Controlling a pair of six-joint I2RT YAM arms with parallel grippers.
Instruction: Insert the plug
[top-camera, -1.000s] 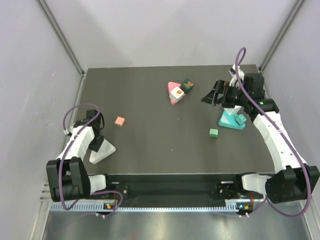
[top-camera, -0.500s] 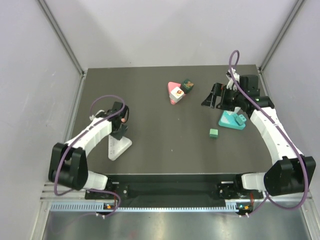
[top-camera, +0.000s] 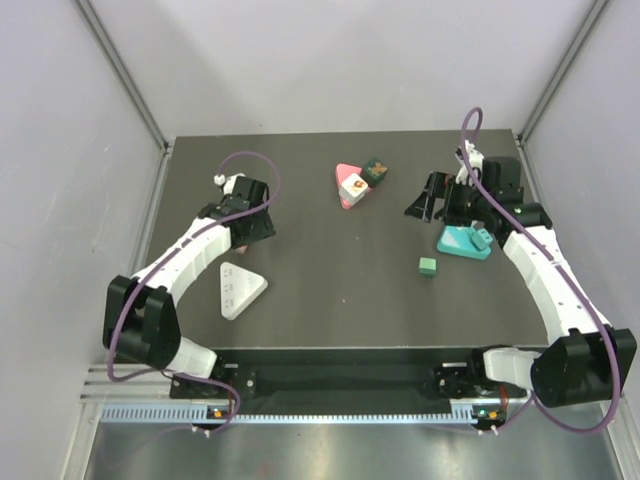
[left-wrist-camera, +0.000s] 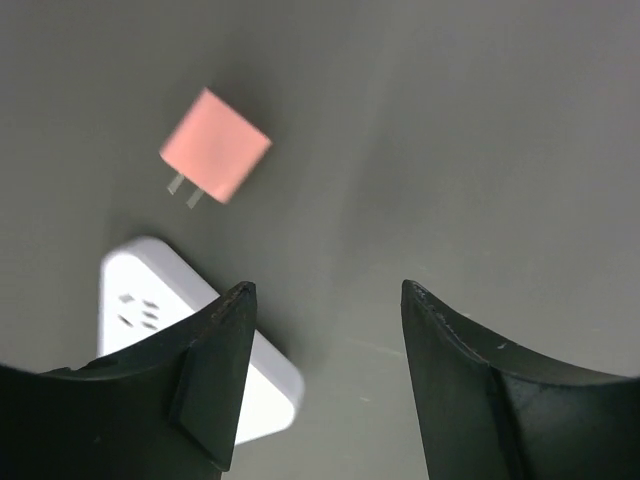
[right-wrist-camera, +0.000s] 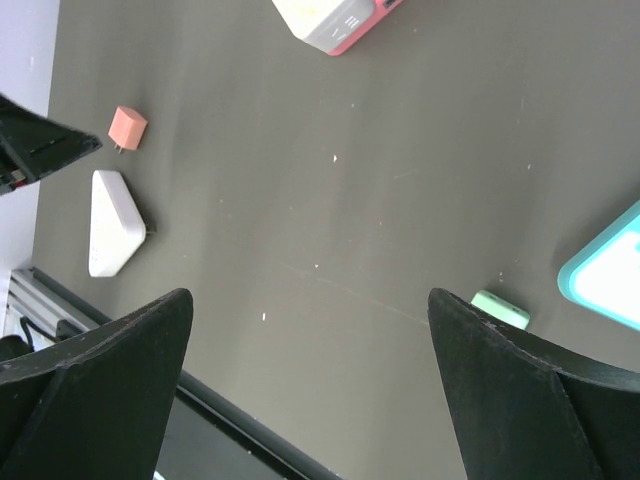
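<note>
A pink plug (left-wrist-camera: 215, 143) lies on the dark table with its two prongs pointing toward the white triangular socket (left-wrist-camera: 150, 300) beside it. My left gripper (left-wrist-camera: 328, 290) hovers over them, open, with a corner of the white socket and bare table showing between its fingers. From above, the white triangular socket (top-camera: 238, 288) lies just in front of my left gripper (top-camera: 248, 232), which hides the pink plug. My right gripper (top-camera: 430, 195) hangs wide open and empty at the far right. The right wrist view shows the pink plug (right-wrist-camera: 127, 128) and the white triangular socket (right-wrist-camera: 112, 222) far off.
A pink triangular socket (top-camera: 350, 186) holding a white plug sits at the far centre, a dark green plug (top-camera: 376, 171) beside it. A teal socket (top-camera: 463, 241) lies under the right arm, a small green plug (top-camera: 427, 266) in front of it.
My left gripper slid the white socket rightward, then opened, let it go and moved farther up the table over the pink plug. The right arm barely shifted.
</note>
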